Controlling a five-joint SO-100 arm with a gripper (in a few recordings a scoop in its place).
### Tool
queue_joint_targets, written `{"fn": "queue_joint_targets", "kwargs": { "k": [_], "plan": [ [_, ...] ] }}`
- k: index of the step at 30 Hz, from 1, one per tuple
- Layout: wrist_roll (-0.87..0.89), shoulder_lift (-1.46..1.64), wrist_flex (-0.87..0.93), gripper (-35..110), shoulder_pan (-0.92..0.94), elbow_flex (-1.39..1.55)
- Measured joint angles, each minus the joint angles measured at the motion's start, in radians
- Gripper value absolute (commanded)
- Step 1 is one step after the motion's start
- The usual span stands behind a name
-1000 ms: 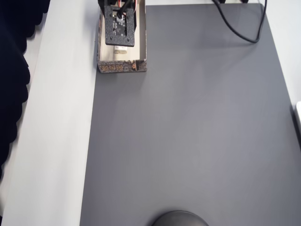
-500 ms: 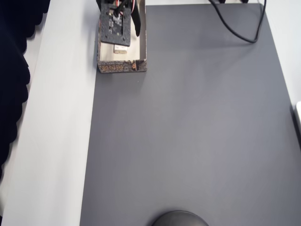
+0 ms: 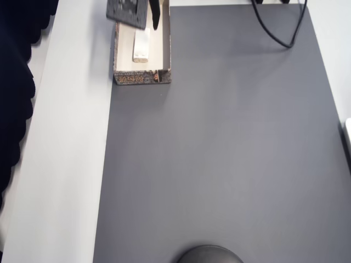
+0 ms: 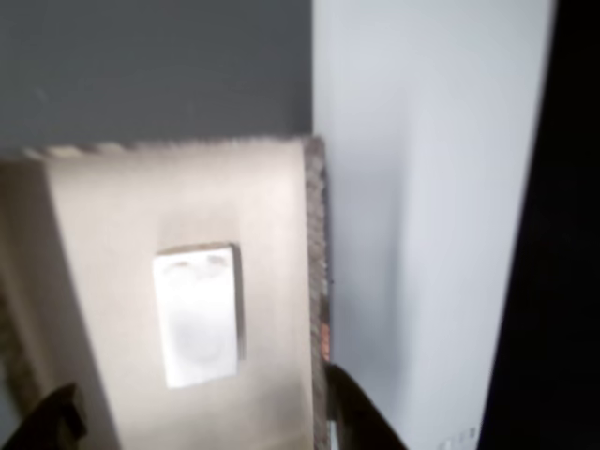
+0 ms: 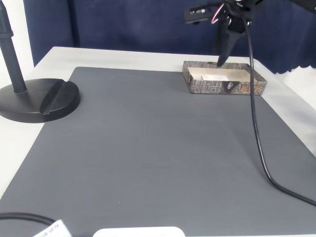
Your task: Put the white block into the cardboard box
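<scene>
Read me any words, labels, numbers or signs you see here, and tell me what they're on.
No text can be read.
The cardboard box has dark patterned marks on its end wall, too blurred to read as letters.
The white block inside it is plain.
The grey mat carries no marks.

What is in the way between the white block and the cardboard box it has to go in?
Nothing visible. The white block already lies flat on the pale floor of the cardboard box, with no other thing beside it in there. The gripper hangs open above the box's far end, apart from the block.
</scene>
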Motion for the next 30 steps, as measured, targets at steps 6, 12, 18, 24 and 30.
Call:
{"fn": "queue_joint_targets", "kwargs": {
  "k": [6, 12, 18, 24, 30],
  "plan": [
    [-0.052, 0.138, 0.021, 34, -0.032, 0.097],
    [-0.121, 0.284, 0.063, 31, -0.08, 0.187],
    [-0.238, 0.443, 0.075, 25, -0.175, 0.285],
    [-0.387, 0.644, 0.075, 14, -0.293, 0.505],
    [-0.563, 0.816, 0.075, 1, -0.434, 0.716]
  ]
}}
